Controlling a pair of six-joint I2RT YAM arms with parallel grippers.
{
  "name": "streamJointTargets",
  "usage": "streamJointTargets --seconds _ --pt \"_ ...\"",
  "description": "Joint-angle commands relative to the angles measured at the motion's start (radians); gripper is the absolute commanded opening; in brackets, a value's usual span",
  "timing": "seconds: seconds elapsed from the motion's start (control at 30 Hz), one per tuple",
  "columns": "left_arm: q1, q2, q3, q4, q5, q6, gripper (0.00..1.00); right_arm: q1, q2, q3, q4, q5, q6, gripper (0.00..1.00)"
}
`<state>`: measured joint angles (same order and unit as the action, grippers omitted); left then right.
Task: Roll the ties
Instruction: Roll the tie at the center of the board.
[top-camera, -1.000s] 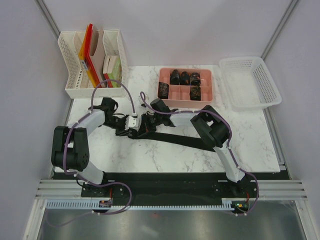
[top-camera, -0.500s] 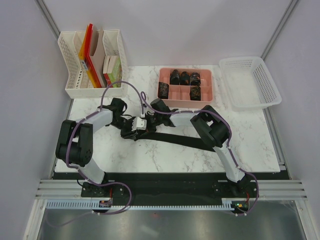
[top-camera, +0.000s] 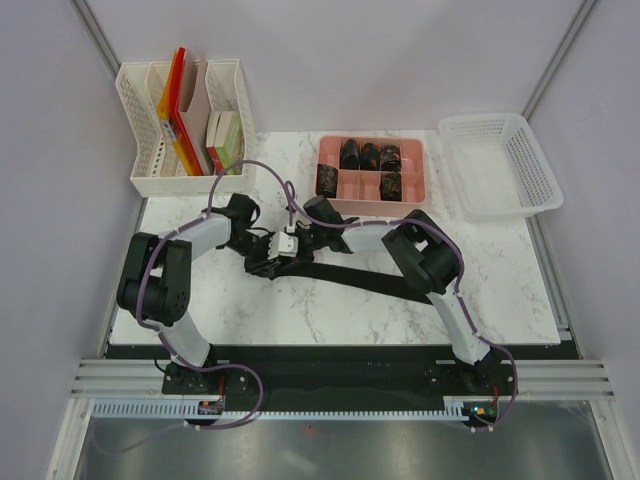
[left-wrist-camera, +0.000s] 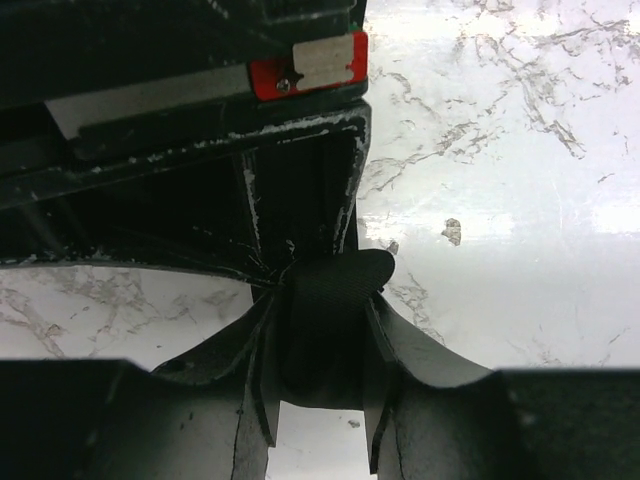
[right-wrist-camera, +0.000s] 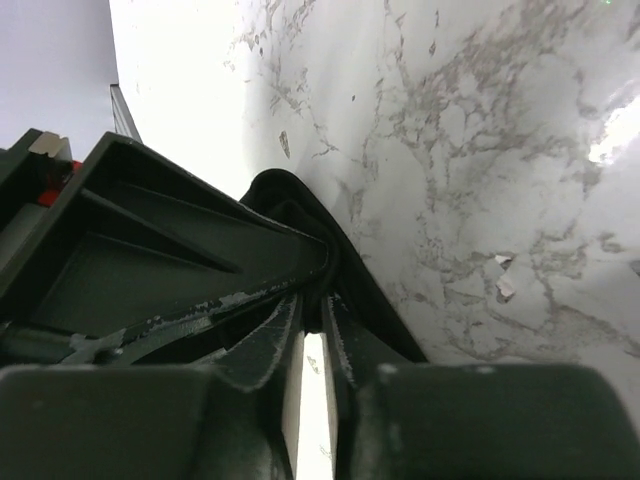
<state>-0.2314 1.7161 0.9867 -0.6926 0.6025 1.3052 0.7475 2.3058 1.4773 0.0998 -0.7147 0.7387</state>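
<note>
A long blackish tie (top-camera: 380, 280) lies flat across the middle of the marble table, its left end gathered between both grippers. My left gripper (top-camera: 263, 264) is shut on a small coil of the tie (left-wrist-camera: 335, 285), which fills the gap between its fingers (left-wrist-camera: 262, 360). My right gripper (top-camera: 292, 243) meets it head-on; its jaws stand only a narrow slit apart and pinch the edge of the tie (right-wrist-camera: 378, 305) at their tips. Several rolled ties (top-camera: 370, 155) sit in the pink tray (top-camera: 425, 175).
A white file organizer (top-camera: 180, 125) with folders stands at the back left. An empty white basket (top-camera: 500, 165) sits at the back right. The pink tray lies just behind the right arm's forearm (top-camera: 365, 232). The table's front edge borders a black rail.
The left arm has swung right, bringing its gripper closer against the right gripper. The right jaws have eased apart slightly. The flat stretch of tie has not shifted.
</note>
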Motion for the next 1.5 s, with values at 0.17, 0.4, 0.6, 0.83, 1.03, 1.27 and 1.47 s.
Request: streamJointTargets --seconds 0.17,0.4,0.6,0.83,1.03,1.27,1.47 --pt "0.018 0.097 0.017 -0.061 -0.145 0.003 0.2 -0.051 -0.118 -0.04 -0.045 -0.028 -0.041 0.43" --pt "0.024 0.114 0.033 -0.079 -0.141 0.003 0.19 -0.056 -0.143 -0.083 0.02 -0.04 0.001 0.45" --pt "0.027 0.134 0.061 -0.108 -0.138 0.011 0.19 -0.033 -0.125 -0.083 0.083 -0.029 0.036 0.48" --pt "0.03 0.152 0.084 -0.136 -0.136 0.014 0.19 -0.027 -0.088 -0.075 0.153 -0.012 0.071 0.5" --pt "0.032 0.152 0.093 -0.145 -0.13 0.023 0.21 -0.025 -0.039 -0.064 0.155 0.007 0.079 0.42" --pt "0.033 0.155 0.11 -0.153 -0.118 0.017 0.23 -0.025 -0.025 -0.087 0.199 0.007 0.111 0.26" --pt "0.047 0.131 0.113 -0.156 -0.096 0.008 0.36 -0.037 -0.028 -0.123 0.147 0.02 0.081 0.0"
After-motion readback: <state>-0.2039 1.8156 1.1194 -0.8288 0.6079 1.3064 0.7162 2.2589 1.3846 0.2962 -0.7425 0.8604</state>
